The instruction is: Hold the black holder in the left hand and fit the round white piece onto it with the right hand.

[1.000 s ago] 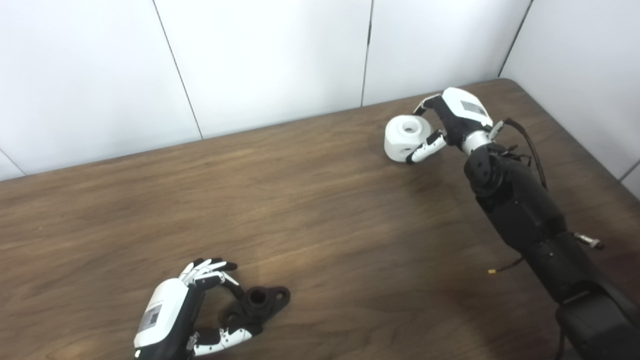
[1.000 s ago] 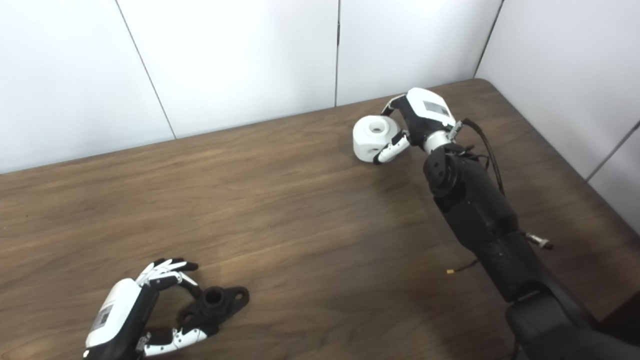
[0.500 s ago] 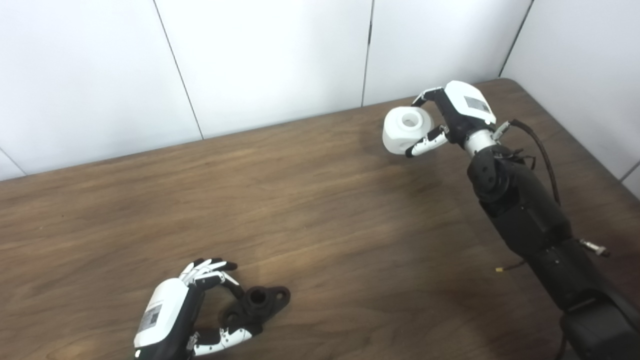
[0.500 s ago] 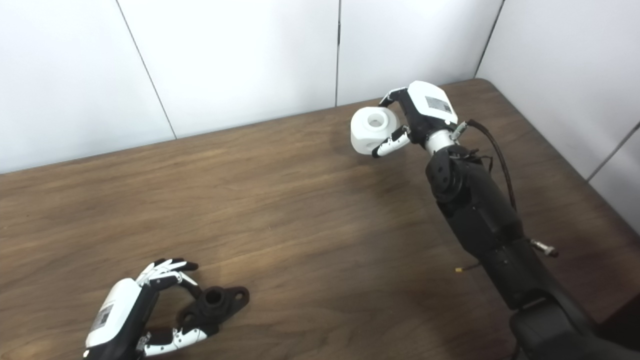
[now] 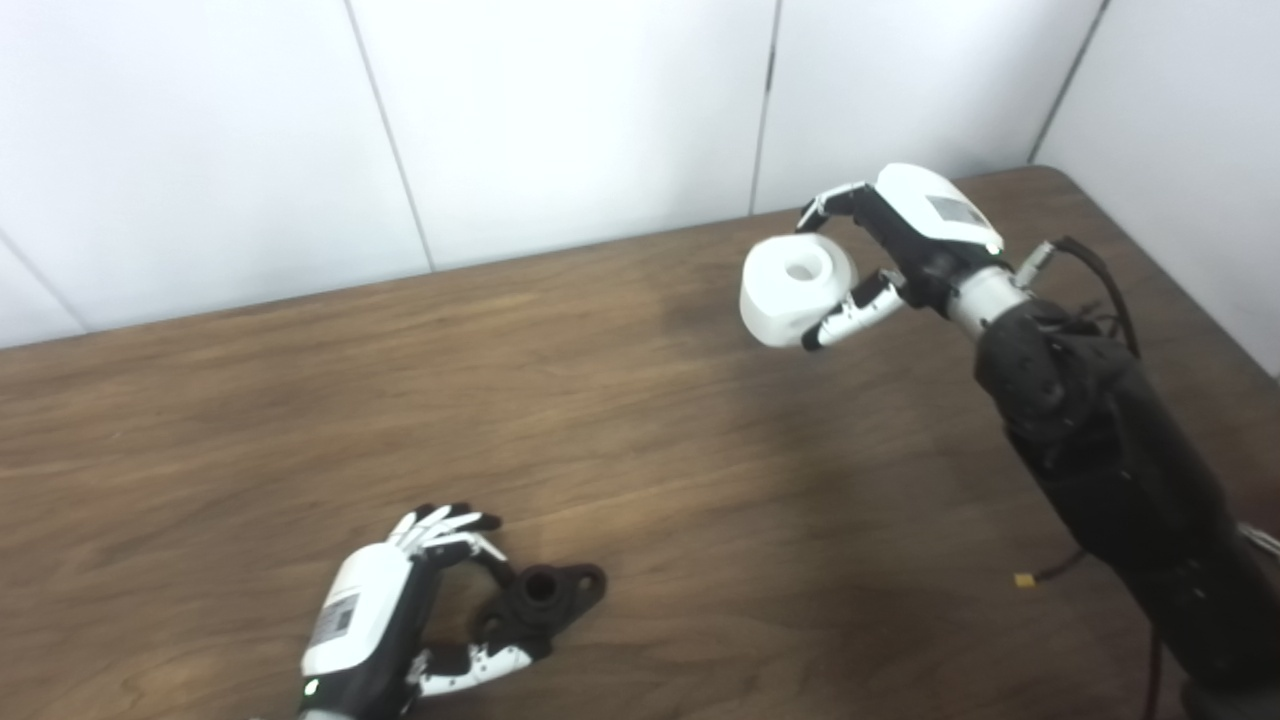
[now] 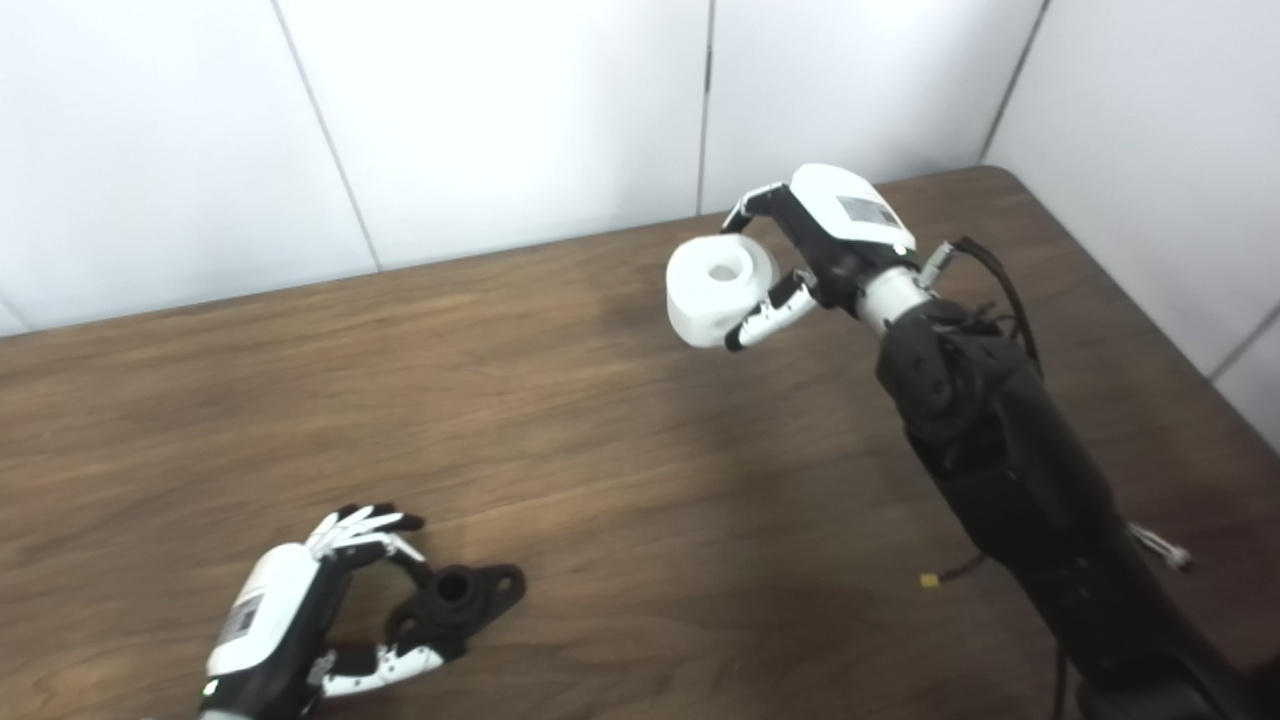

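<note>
Lab: bare white panels point(image 5: 560, 110), table point(image 5: 620, 420)

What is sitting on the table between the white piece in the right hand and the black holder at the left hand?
Nothing visible. Only bare table lies between the white piece in the right hand and the black holder at the left hand.

black holder point(image 5: 540, 600): flat on table | round white piece point(image 5: 797, 290): aloft, hole up

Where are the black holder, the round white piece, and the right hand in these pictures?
black holder point(image 5: 545, 598): left eye view, on its raised hub by the centre hole.
round white piece point(image 5: 785, 300): left eye view, on its curved side wall.
right hand point(image 6: 835, 225): right eye view, on the back of the hand.
</note>
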### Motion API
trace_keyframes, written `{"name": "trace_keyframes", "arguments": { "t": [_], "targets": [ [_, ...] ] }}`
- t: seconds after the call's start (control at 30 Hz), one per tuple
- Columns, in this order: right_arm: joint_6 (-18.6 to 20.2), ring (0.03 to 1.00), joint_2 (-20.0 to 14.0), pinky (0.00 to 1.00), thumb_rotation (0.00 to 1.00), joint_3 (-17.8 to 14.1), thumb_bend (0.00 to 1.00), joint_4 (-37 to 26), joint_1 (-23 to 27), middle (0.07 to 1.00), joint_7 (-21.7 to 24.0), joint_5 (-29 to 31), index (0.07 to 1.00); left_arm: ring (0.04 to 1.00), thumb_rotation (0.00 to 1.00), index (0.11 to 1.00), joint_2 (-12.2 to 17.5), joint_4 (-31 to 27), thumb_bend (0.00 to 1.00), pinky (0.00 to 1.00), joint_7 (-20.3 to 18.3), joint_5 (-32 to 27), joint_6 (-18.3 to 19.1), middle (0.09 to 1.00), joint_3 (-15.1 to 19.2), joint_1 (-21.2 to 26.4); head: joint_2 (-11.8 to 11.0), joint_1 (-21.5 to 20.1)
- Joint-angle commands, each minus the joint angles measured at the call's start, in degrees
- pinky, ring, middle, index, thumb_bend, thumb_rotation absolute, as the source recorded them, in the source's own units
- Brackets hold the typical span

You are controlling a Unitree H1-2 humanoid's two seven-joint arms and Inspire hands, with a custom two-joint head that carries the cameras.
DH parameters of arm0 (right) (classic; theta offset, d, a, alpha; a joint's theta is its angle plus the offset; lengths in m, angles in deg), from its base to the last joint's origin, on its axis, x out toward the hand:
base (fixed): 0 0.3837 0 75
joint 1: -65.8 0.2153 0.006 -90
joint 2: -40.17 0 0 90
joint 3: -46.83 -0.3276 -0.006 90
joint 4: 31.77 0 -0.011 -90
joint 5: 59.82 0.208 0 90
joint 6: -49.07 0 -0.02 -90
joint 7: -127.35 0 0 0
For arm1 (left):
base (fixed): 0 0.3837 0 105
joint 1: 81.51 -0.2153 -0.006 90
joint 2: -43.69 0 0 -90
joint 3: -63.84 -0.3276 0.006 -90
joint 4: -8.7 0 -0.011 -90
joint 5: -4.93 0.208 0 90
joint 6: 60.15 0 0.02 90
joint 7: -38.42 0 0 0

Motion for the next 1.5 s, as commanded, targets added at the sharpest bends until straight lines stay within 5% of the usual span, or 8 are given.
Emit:
{"name": "trace_keyframes", "arguments": {
  "t": [0.0, 0.7, 1.47],
  "targets": [
    [0.22, 0.872, -0.29, 0.79, 0.14, -1.35, 0.53, -4.6, 1.35, 0.788, 1.8, -0.82, 0.484, 0.9, 0.05, 0.484, -0.42, 1.77, 0.52, 0.94, -1.74, 0.32, 1.41, 0.814, -1.11, -0.65, 0.13, 0.56],
    [-4.1, 0.909, 9.35, 0.85, 0.14, 7.64, 0.53, -19.79, -5.29, 0.811, 10.09, -3.87, 0.482, 0.904, 0.05, 0.484, -2.33, 1.2, 0.52, 0.96, -2.4, 2.31, 2.58, 0.816, -2.0, -0.63, 1.66, 4.58],
    [-10.56, 0.91, 17.38, 0.9, 0.14, 11.95, 0.52, -18.67, -8.61, 0.813, 10.28, -6.04, 0.482, 0.895, 0.05, 0.484, -3.37, 2.7, 0.52, 0.96, -1.25, 3.9, 2.0, 0.809, -3.4, 0.04, 2.04, 7.02]
  ]
}}
